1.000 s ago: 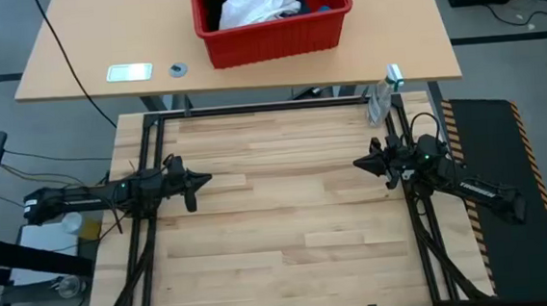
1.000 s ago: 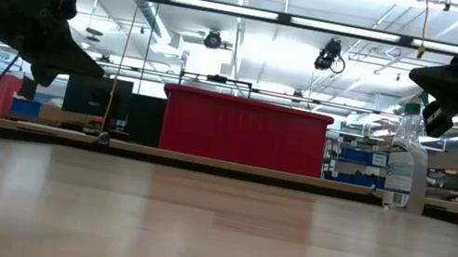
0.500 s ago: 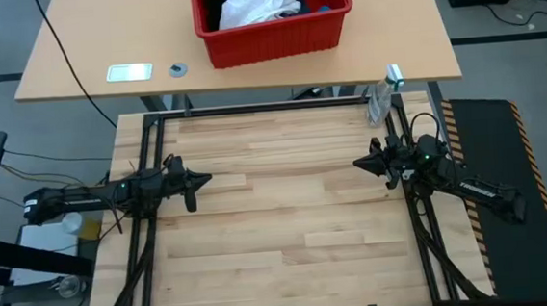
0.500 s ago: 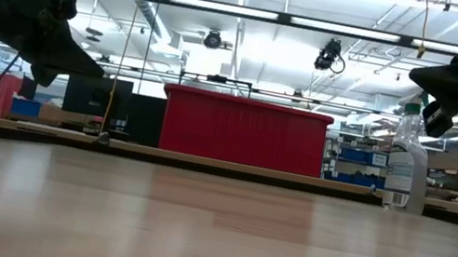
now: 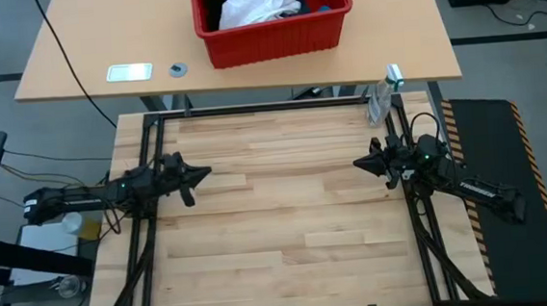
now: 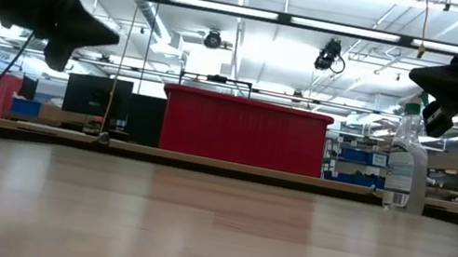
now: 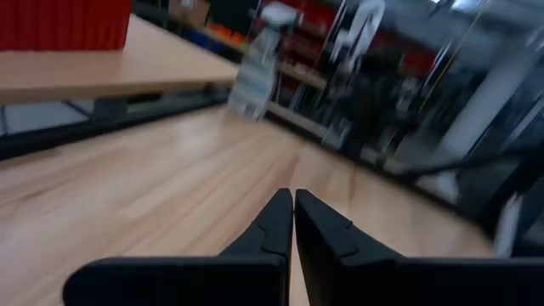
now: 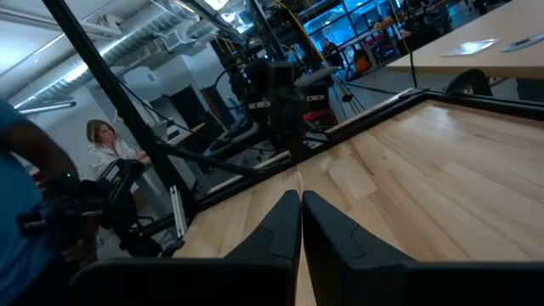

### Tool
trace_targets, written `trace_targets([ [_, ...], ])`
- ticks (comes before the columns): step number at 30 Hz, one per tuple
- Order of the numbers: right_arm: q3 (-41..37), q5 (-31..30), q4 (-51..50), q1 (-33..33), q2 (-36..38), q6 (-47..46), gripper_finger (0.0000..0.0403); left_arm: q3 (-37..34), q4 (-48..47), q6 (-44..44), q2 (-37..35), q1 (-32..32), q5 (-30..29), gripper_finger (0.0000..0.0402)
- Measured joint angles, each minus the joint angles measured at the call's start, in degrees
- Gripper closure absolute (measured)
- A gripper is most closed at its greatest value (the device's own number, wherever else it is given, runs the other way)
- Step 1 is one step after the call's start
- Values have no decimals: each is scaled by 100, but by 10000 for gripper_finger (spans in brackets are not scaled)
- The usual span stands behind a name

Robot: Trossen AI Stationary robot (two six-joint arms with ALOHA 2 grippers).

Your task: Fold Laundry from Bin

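I see the wood surface (image 5: 278, 211) bare between both arms; the bin (image 5: 275, 37) stands on the far tan surface (image 5: 101, 40), well apart from both pincers; the laundry (image 5: 258, 2) lies heaped inside it, white on top; the left pincer (image 5: 203, 174) hovers clenched, grasping nothing, at the left edge; the right pincer (image 5: 359, 163) hovers clenched and likewise unloaded at the right edge, near a clear bottle (image 5: 382, 97).

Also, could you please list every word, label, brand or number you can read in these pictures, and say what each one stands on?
None can be read.
Water bottle at the table's right edge: it bears a label, too small and blurred to read.
White card-like item on the far table: any print is too small to read.
Red bin: no lettering shows on its ribbed sides.
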State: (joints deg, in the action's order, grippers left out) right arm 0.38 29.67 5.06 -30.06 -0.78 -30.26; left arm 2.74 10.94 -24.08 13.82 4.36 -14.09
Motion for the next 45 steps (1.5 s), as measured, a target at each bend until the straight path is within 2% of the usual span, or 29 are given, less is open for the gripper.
trace_targets([
  [8,0,1,2,0,-1,-2,378,0,610,-40,2,4,-2,381],
  [10,-1,0,2,1,-1,-1,378,0,677,-343,5,4,-4,381],
  [12,0,-81,33,1,0,65,378,0,995,-1025,9,4,-78,381],
  [13,0,-330,94,-3,-2,233,378,0,1138,-1355,7,4,-187,381],
  [16,-1,-1596,548,-9,-2,479,378,0,1552,-1983,36,4,-629,381],
  [19,-2,-2575,1545,-11,-2,-484,378,6,2021,-2080,233,7,-944,381],
  [22,0,-3933,2271,-11,-30,-1489,378,315,2054,-2085,624,7,-1237,381],
  [24,-2,-4396,2458,-19,-98,-1906,378,661,1978,-1989,1046,7,-1368,381],
  [27,70,-4218,2501,-1,-415,-2282,378,1321,1625,-1884,1831,58,-1570,381],
  [30,354,-4032,2458,49,-1054,-2602,378,2090,944,-2021,2668,380,-1596,384],
  [32,661,-3888,2477,73,-1632,-2656,378,2548,560,-2048,3165,719,-1236,388],
  [35,1252,-3655,2461,76,-2667,-2606,378,3121,454,-1847,3769,1312,-172,393],
  [37,1768,-3433,2485,76,-3363,-2409,378,3488,451,-1534,4054,1693,453,394],
  [39,2311,-3220,2487,75,-4049,-1965,378,3858,478,-1084,4280,1994,789,394],
  [42,3115,-2993,2484,37,-4897,-848,378,4343,488,-311,4489,2319,885,394],
  [45,3874,-2988,2493,-40,-5582,-299,378,4666,726,764,4638,2565,700,394],
])
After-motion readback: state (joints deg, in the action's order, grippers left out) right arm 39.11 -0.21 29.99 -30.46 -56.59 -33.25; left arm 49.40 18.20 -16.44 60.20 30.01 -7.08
